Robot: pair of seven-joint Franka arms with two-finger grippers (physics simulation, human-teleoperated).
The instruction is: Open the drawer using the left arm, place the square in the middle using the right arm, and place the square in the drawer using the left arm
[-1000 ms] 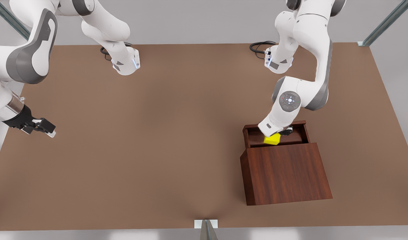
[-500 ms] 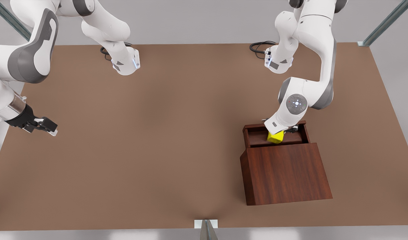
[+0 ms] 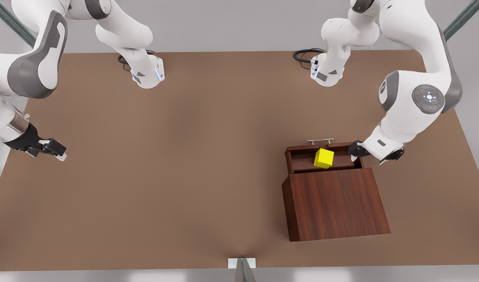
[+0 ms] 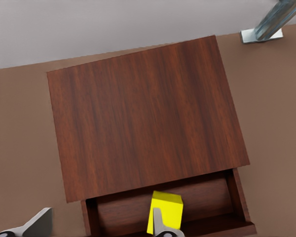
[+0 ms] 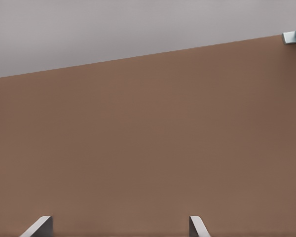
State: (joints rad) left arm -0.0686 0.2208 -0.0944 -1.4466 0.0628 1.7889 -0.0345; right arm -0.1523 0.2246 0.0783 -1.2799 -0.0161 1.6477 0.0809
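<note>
Left claw (image 3: 357, 150) spread, empty, beside drawer's (image 3: 302, 163) corner. Right claw (image 3: 53, 150) spread, empty, waiting over desk (image 3: 192, 156) edge. One square (image 3: 324, 158) inside open drawer. One cabinet (image 3: 335, 203).

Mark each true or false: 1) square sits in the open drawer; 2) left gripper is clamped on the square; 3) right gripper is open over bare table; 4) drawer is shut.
1) True: the square rests in the drawer.
2) False: the left gripper is open beside the drawer, apart from the square.
3) True: the right gripper is open over the table.
4) False: the drawer is pulled out of the cabinet.
</note>
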